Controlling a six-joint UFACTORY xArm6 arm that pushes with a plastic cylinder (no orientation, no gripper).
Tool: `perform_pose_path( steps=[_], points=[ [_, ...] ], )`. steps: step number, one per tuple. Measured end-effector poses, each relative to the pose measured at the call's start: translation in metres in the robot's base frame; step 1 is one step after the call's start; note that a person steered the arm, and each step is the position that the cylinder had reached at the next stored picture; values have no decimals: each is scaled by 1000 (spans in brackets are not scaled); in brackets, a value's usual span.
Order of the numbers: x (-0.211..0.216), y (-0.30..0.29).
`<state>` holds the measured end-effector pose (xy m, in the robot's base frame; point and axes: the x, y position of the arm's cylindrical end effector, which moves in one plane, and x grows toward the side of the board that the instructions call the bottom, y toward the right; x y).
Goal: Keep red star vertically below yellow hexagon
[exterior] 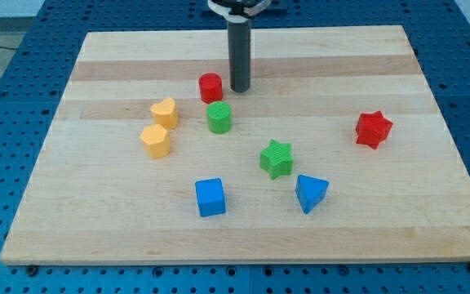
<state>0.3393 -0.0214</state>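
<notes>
The rod's lower end, my tip, rests on the board near the view's top, just to the right of the red cylinder and apart from it by a thin gap; being a bare rod, it has nothing to spread or press together and pinches nothing. Below the cylinder sits the green cylinder, and to the left lie two yellow blocks close together: an upper one that looks heart-shaped and the yellow hexagon just beneath it. The red star stands alone, well apart at the view's right, so the task seems barely begun. To do the step well, the tip should probably travel round to the star's right side and push it leftward and downward in short, centred strokes, since a star's points could let it spin off the rod. The green star, blue cube and blue triangular block lie across the direct path, so a route along the view's bottom looks safer. The wooden board has open room below the hexagon at lower left, though its bottom edge is near.
</notes>
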Motion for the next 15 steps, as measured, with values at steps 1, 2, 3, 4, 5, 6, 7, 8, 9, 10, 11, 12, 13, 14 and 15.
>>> perform_pose_path(
  steps=[1, 2, 3, 4, 5, 6, 7, 8, 9, 10, 11, 12, 13, 14, 15],
  points=[
    [0, -37],
    [-4, -39],
    [-21, 46],
    [-20, 184],
    [28, 251],
    [75, 251],
    [87, 237],
    [110, 240],
    [119, 194],
    [121, 143],
    [114, 109],
    [93, 128],
    [70, 128],
    [59, 107],
    [71, 71]
  ],
)
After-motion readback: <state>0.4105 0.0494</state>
